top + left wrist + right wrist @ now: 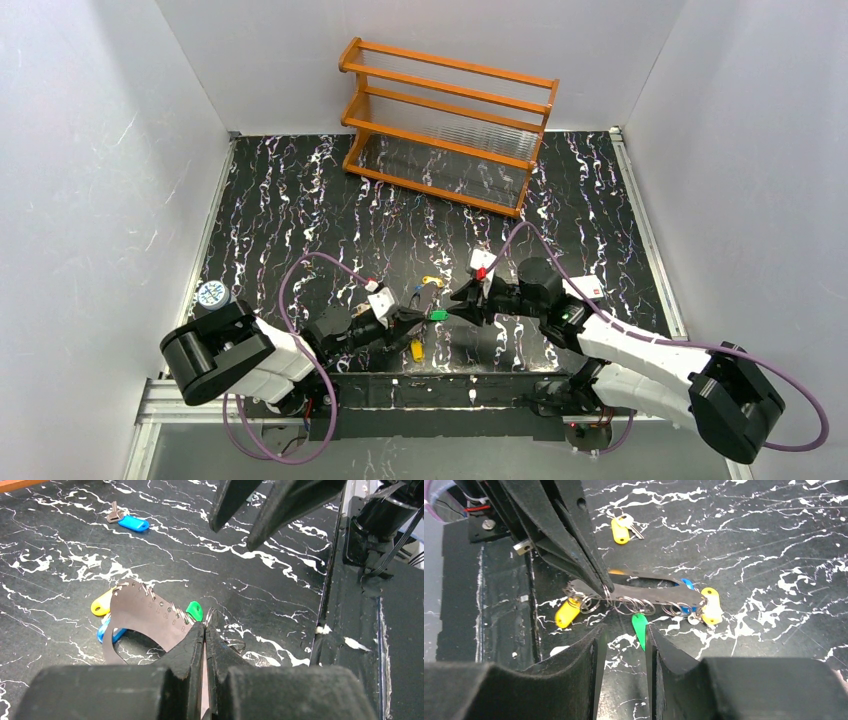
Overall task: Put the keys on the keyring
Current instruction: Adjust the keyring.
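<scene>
My left gripper (205, 628) is shut on the keyring (210, 616), a thin wire loop at the edge of a grey metal strip (145, 614) that carries several such loops. A green key (639, 628) hangs just below the loops, between the fingers of my open right gripper (624, 641) and close against one finger; whether it is threaded on a loop I cannot tell. Yellow keys (566, 613) (711, 606) hang at the strip's two ends, with a blue key (687, 584) beside one. In the top view both grippers (410, 318) (466, 295) meet near the table's front.
A loose yellow key (620, 530) lies with a silver key on the black marbled table. Another blue key (134, 523) lies farther off. An orange wooden rack (450, 120) stands at the back. A blue-and-white disc (211, 294) sits at the left.
</scene>
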